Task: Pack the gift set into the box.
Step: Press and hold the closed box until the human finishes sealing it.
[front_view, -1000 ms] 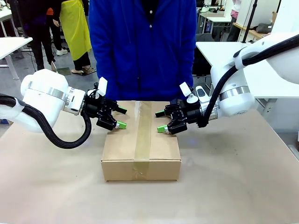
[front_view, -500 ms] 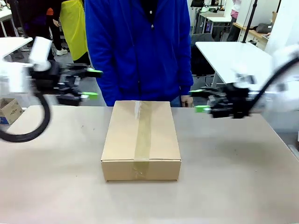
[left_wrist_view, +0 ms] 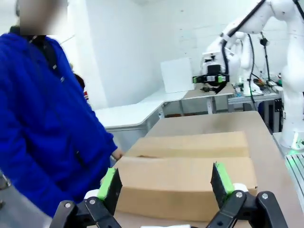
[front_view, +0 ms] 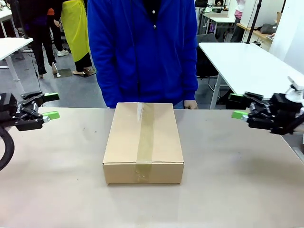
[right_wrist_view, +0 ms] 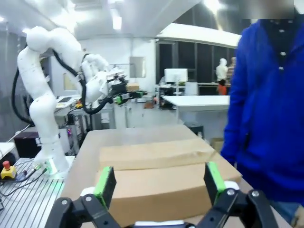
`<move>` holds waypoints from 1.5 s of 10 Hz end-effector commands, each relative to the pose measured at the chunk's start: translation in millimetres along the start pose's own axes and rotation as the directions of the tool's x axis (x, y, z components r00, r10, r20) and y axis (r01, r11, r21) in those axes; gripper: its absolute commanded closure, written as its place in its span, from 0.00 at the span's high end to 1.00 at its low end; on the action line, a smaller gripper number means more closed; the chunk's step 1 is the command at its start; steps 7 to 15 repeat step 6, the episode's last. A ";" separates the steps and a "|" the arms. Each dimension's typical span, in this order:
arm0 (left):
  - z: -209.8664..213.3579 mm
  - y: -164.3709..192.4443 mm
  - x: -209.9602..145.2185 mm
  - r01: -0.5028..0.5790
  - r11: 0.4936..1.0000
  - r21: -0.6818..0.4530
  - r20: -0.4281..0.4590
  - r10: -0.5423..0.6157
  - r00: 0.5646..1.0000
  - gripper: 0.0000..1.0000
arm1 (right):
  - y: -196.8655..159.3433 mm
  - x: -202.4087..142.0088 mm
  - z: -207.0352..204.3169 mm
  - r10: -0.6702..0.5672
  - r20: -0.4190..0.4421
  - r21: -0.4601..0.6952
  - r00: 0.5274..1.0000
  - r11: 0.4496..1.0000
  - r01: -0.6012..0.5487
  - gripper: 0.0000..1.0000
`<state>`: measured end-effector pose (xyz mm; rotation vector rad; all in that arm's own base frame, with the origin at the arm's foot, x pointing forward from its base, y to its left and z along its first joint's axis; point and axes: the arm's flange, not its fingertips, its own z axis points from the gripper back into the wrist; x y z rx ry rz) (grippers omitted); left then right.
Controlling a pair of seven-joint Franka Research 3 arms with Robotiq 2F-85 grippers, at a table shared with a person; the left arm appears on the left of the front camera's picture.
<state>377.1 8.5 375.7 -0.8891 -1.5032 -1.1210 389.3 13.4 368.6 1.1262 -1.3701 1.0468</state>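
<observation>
Item: the box [front_view: 143, 142]. Brown corrugated carton, flaps down, a strip of clear tape [front_view: 145, 133] running the length of its top. It sits at the middle of the surface [front_view: 228, 190], long axis running from the robot's side toward the person in the blue jacket [front_view: 142, 52] at the far edge. The gift set itself cannot be seen; with the top taped shut, the packing is judged done or nearly so.

Item: left hand [front_view: 51, 106]. At the surface's left edge, well apart from the box, fingers spread and holding nothing. The box lies to its inner side, toward the middle. In the left wrist view the hand [left_wrist_view: 167, 183] looks straight at a long side of the box [left_wrist_view: 190, 175], which lies broadside between the two green pads [left_wrist_view: 222, 176].

Item: right hand [front_view: 236, 106]. At the right edge, likewise well apart, released and empty. The right wrist view has this hand [right_wrist_view: 159, 183] facing the opposite long side of the box [right_wrist_view: 161, 175].

Relation of note: the two hands stand on opposite flanks of the box, about equally far off, each facing a long side square on. Neither is clearly the nearer. Any further move would run inward across the short axis; the box is wider than either hand's opening, so pressing from both sides is judged the likelier handling.
</observation>
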 end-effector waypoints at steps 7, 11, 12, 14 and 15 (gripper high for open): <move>-24.0 -6.0 33.4 0.068 0.996 -0.053 0.002 -0.068 0.998 1.00 | -15.5 5.9 -11.9 -0.020 -0.018 0.039 1.000 0.999 0.020 1.00; -24.0 -6.0 33.4 0.068 0.996 -0.053 0.002 -0.068 0.998 1.00 | -15.5 5.9 -11.9 -0.020 -0.018 0.039 1.000 0.999 0.020 1.00; -24.0 -6.0 33.4 0.068 0.996 -0.053 0.002 -0.068 0.998 1.00 | -15.5 5.9 -11.9 -0.020 -0.018 0.039 1.000 0.999 0.020 1.00; -24.0 -6.0 33.4 0.068 0.996 -0.053 0.002 -0.068 0.998 1.00 | -15.5 5.9 -11.9 -0.020 -0.018 0.039 1.000 0.999 0.020 1.00; -24.0 -6.0 33.4 0.068 0.996 -0.053 0.002 -0.068 0.998 1.00 | -15.5 5.9 -11.9 -0.020 -0.018 0.039 1.000 0.999 0.020 1.00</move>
